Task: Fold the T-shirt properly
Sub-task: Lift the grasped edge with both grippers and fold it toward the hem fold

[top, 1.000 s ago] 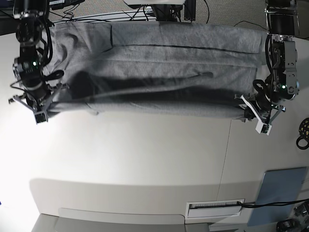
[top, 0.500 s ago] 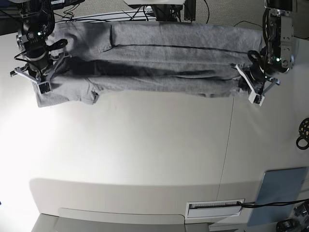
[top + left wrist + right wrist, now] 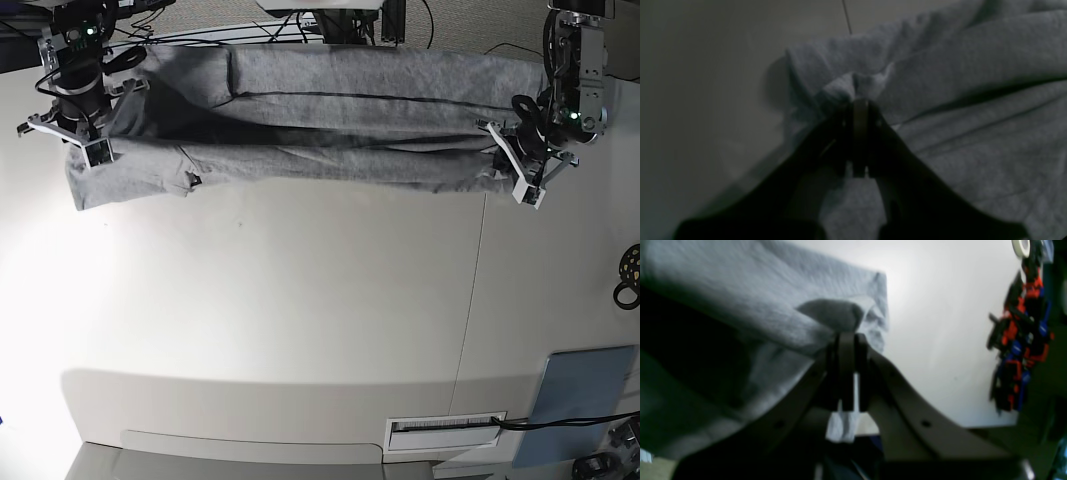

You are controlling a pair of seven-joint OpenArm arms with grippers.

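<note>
1. Left fingers [image 3: 860, 100] – closed tight on a bunched bit of the T-shirt [image 3: 973, 100]; in the left wrist view a small tuft of grey cloth sticks out just past the tips.
2. Base view: the left fingers [image 3: 522, 165] sit at the shirt's end on that view's right, touching the cloth where its folded edge stops.
3. Right fingers [image 3: 846, 336] – also clamped shut on the T-shirt [image 3: 740, 306]; a puckered fold pokes out above the tips, and a pale scrap shows between the finger bases lower down.
4. Base view: the right fingers [image 3: 85, 115] are at the shirt's opposite end, on that view's left, over the grey cloth.
5. T-shirt [image 3: 350, 110] lies along the far edge of the white worktop [image 3: 300, 330], stretched as a long band between the two arms. A lengthwise fold runs across it – a darker shadowed crease sits between the upper layer and the lower layer.
6. Near the right fingers a sleeve-like flap [image 3: 130, 180] spreads out toward the viewer, hanging from the raised fingers.
7. No lettering visible on the side facing up.
8. Rest of the worktop: a thin seam line [image 3: 470, 300] runs down it, a blue-grey pad [image 3: 580, 400] lies at the near corner, and a white slotted strip [image 3: 445, 432] with a cable is beside it.
9. Right wrist view: a blurred red, blue and black cluster [image 3: 1020, 340] beyond the worktop edge – can't tell what it is.
</note>
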